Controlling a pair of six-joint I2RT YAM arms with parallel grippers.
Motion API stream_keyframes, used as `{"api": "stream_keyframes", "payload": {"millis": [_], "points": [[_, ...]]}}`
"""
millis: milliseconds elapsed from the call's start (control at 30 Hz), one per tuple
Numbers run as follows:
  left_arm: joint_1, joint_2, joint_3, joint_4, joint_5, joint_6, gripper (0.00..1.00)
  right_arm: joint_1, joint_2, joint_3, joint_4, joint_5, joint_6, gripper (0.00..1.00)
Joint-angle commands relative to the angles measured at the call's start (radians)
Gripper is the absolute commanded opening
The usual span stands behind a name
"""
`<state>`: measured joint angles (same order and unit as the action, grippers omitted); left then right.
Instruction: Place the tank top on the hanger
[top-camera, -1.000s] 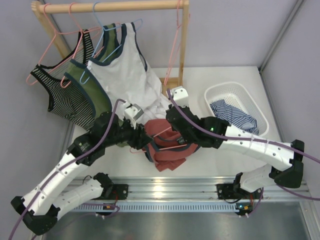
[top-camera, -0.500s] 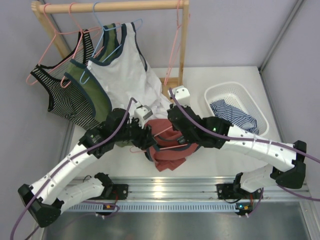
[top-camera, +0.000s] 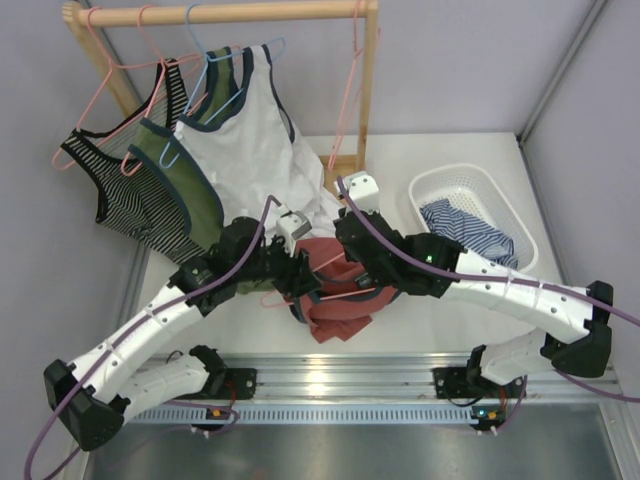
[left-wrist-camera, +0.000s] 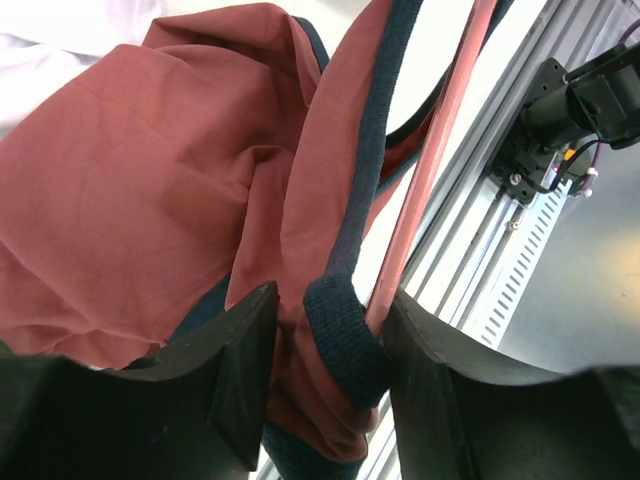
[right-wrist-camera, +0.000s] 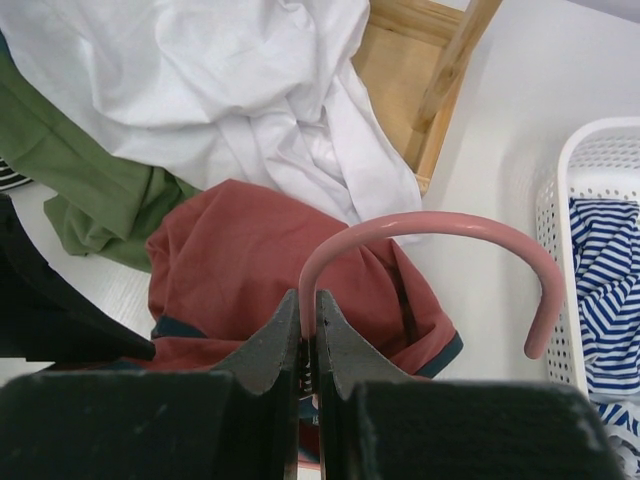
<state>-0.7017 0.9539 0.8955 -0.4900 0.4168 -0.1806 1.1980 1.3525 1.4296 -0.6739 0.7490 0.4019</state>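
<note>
The rust-red tank top (top-camera: 335, 312) lies crumpled on the table between both arms; it also shows in the left wrist view (left-wrist-camera: 150, 200) and the right wrist view (right-wrist-camera: 250, 260). The pink hanger (top-camera: 270, 299) runs through it. My right gripper (top-camera: 345, 262) (right-wrist-camera: 309, 300) is shut on the hanger's neck just below its hook (right-wrist-camera: 450, 225). My left gripper (top-camera: 300, 283) (left-wrist-camera: 330, 340) is closing on a bunched navy-trimmed strap (left-wrist-camera: 345, 330) of the tank top, with the hanger's wire (left-wrist-camera: 440, 150) pressed against the right finger.
A wooden rack (top-camera: 230, 12) at the back carries striped, olive (top-camera: 185, 190) and white (top-camera: 250, 150) tank tops on hangers; their hems reach the table beside the red shirt. A white basket (top-camera: 510, 200) with blue striped cloth stands right. An aluminium rail (top-camera: 330, 375) runs along the near edge.
My left arm has moved right, bringing its gripper in against the left side of the red tank top. The right arm and hanger have barely moved.
</note>
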Motion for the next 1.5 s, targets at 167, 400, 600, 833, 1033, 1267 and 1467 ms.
{"api": "stream_keyframes", "payload": {"millis": [167, 400, 600, 833, 1033, 1267, 1467], "points": [[0.001, 0.003, -0.047, 0.146, 0.033, -0.053, 0.41, 0.021, 0.016, 0.094, 0.022, -0.002, -0.021, 0.00], [-0.007, 0.006, -0.066, 0.174, -0.019, -0.085, 0.00, 0.032, 0.036, 0.126, 0.008, 0.006, -0.031, 0.00], [-0.042, -0.046, -0.157, 0.287, -0.078, -0.175, 0.00, 0.034, 0.043, 0.127, 0.008, 0.012, -0.029, 0.00], [-0.055, -0.115, -0.221, 0.343, -0.151, -0.238, 0.00, 0.034, 0.037, 0.114, 0.007, 0.012, -0.026, 0.36], [-0.059, -0.150, -0.283, 0.398, -0.168, -0.284, 0.00, 0.034, 0.024, 0.100, 0.005, 0.021, -0.025, 0.75], [-0.061, -0.237, -0.356, 0.409, -0.240, -0.321, 0.00, 0.035, -0.026, 0.101, -0.006, 0.078, -0.020, 1.00], [-0.061, -0.287, -0.380, 0.396, -0.279, -0.338, 0.00, 0.037, -0.101, 0.100, 0.004, 0.107, -0.023, 1.00]]}}
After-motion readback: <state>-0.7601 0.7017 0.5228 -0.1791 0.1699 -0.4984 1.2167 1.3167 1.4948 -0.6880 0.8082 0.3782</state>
